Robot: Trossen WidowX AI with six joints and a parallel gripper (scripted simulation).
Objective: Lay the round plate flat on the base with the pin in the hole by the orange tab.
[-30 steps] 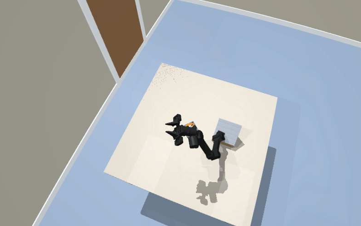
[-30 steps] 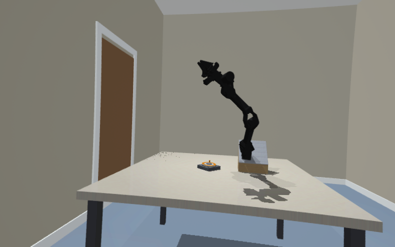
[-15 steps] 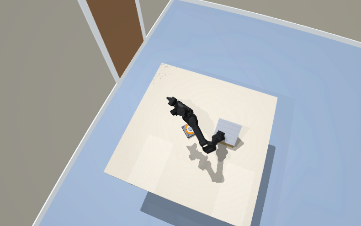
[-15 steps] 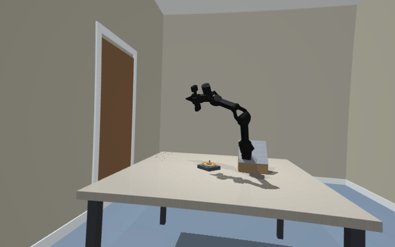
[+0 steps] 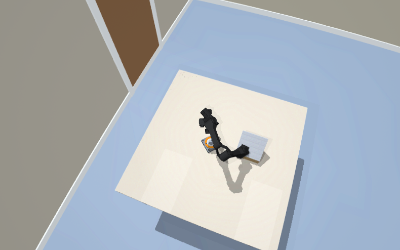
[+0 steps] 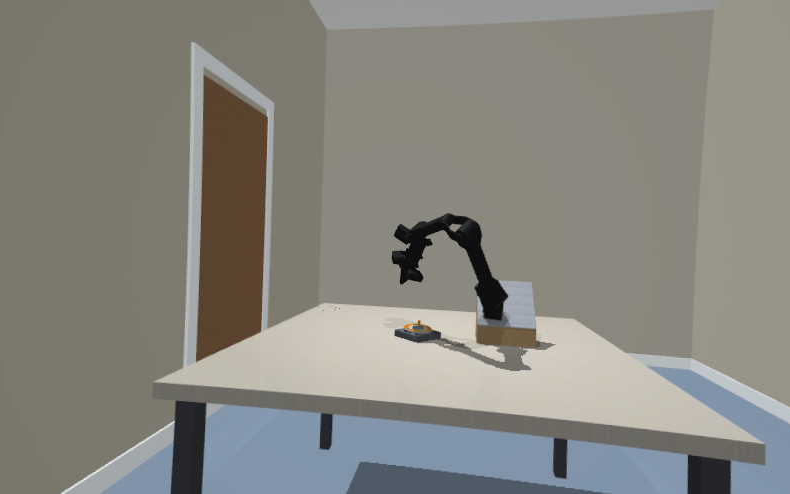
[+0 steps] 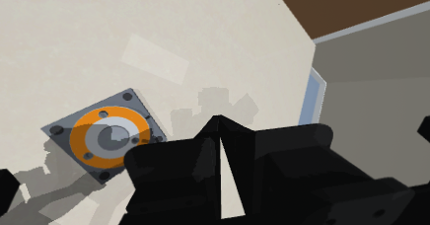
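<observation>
Orange-and-grey plate (image 5: 206, 142) (image 6: 407, 327) (image 7: 80, 135) sits around its post, below the closed gripper (image 5: 207, 131) (image 6: 402, 282) (image 7: 217, 119)

The round plate lies on the dark grey square base (image 5: 203, 140) (image 6: 417, 337) (image 7: 94, 109), which rests on the pale table (image 5: 164, 174) (image 6: 348, 374) (image 7: 74, 32). Its outer band is bright orange and its inner band pale grey, and both encircle the grey post (image 5: 210, 142) (image 6: 417, 328) (image 7: 112, 138). In the wrist view, three round openings show in the orange band, one toward the upper edge, one toward the right and one toward the lower left. A shadow falls over the lower part of the plate, turning the orange brownish there. Around it, the base's corners stick out, with dark round holes in them.

In the exterior view, a small orange stub (image 6: 418, 322) stands up from the plate. The plate looks close to level, perhaps slightly raised on one side; at this size its tilt is hard to judge, and I cannot tell whether the pin is inside the hole by the tab.

The gripper is narrowed fully, its fingertips together with nothing between them. It hangs above the table, clear of the plate. The black arm (image 5: 213, 135) (image 6: 479, 261) arches back to a wooden block (image 5: 252, 144) (image 6: 505, 335) with a grey top.
</observation>
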